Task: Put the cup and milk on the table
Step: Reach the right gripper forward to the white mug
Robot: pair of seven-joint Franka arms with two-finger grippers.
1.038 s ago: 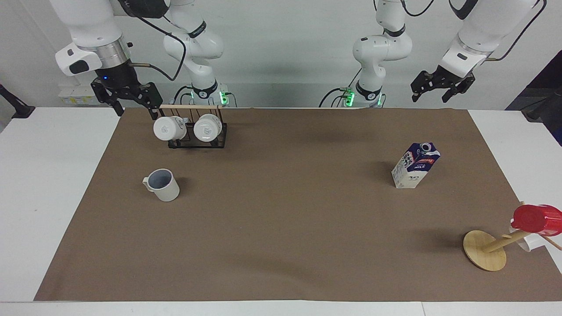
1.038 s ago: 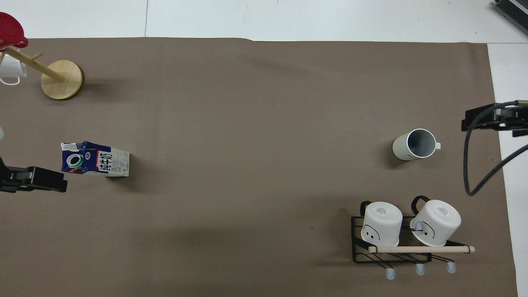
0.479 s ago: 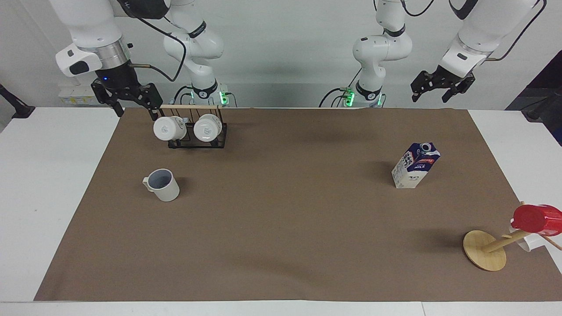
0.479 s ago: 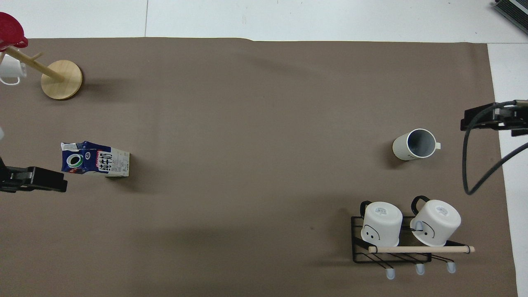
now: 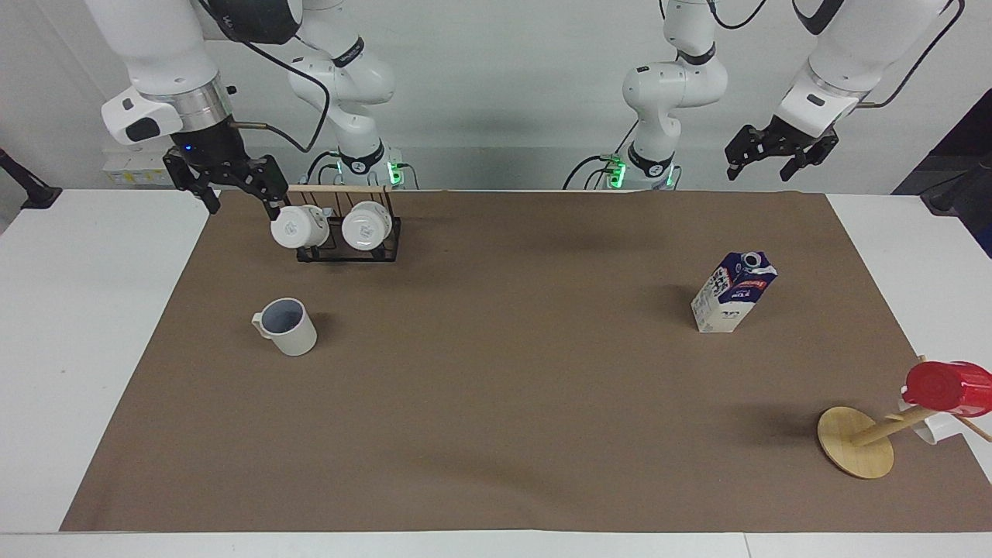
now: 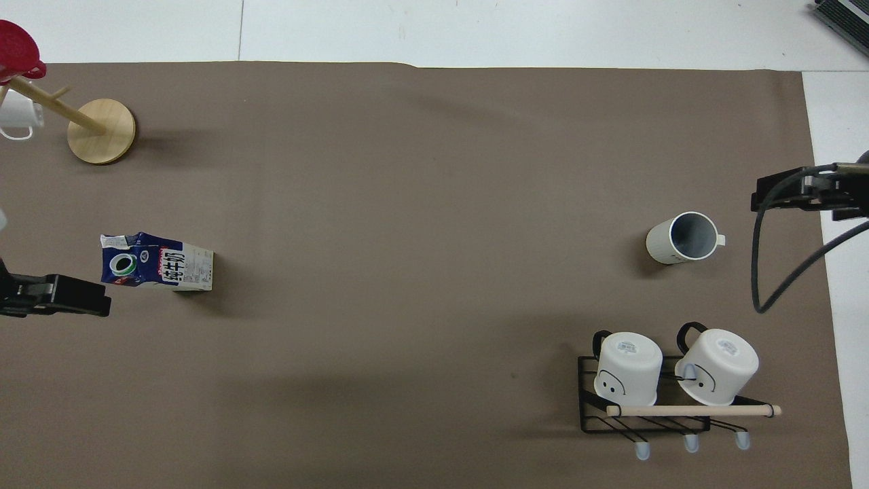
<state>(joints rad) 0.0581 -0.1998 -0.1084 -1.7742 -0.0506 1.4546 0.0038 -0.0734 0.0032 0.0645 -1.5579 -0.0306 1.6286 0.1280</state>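
Apparently you're just starting: the cup (image 5: 286, 326) and the milk (image 5: 733, 292) both stand upright on the table (image 5: 93, 325), well apart, while the left hand (image 5: 777, 153) and right hand (image 5: 229, 180) hover empty, fingers apart.

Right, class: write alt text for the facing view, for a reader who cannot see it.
A brown-covered table holds an upright off-white cup toward the right arm's end and a milk carton toward the left arm's end. Both arms hang empty near the robots' edge: the right claw beside a rack of two white mugs, the left claw raised, both open.
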